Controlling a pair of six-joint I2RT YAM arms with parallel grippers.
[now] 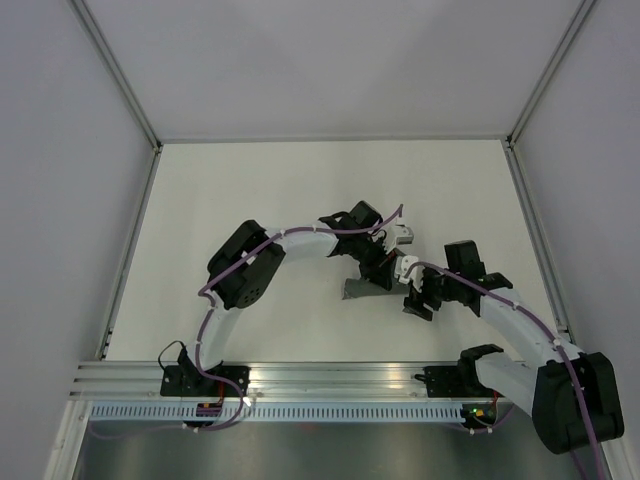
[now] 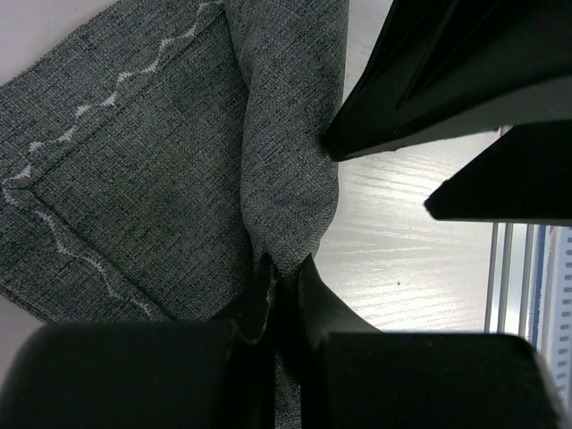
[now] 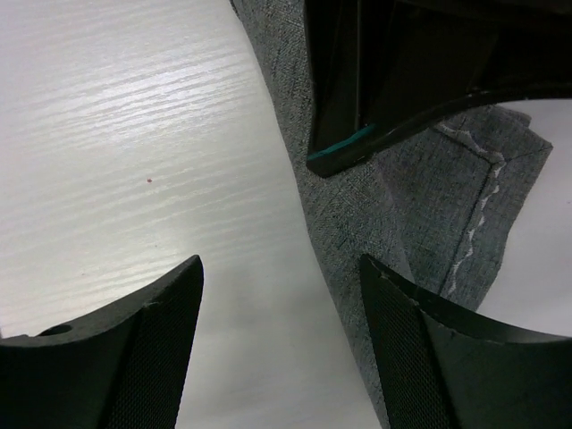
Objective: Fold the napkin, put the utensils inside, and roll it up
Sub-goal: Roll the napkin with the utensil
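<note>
The napkin (image 1: 358, 291), a dark grey cloth with a pale wavy stitched line, lies bunched into a narrow fold near the table's middle. My left gripper (image 1: 383, 272) comes down on it from above. In the left wrist view its jaws (image 2: 284, 273) are shut on a raised ridge of the napkin (image 2: 161, 179). My right gripper (image 1: 412, 300) sits over the right end of the cloth. In the right wrist view it (image 3: 281, 268) stands open partly over bare table, with the napkin's edge (image 3: 349, 214) beside its right finger (image 3: 402, 313). The utensils are out of view.
The white table (image 1: 300, 190) is walled at the left, back and right. An aluminium rail (image 1: 330, 375) with both arm bases runs along the near edge. The two grippers stand very close together over the cloth.
</note>
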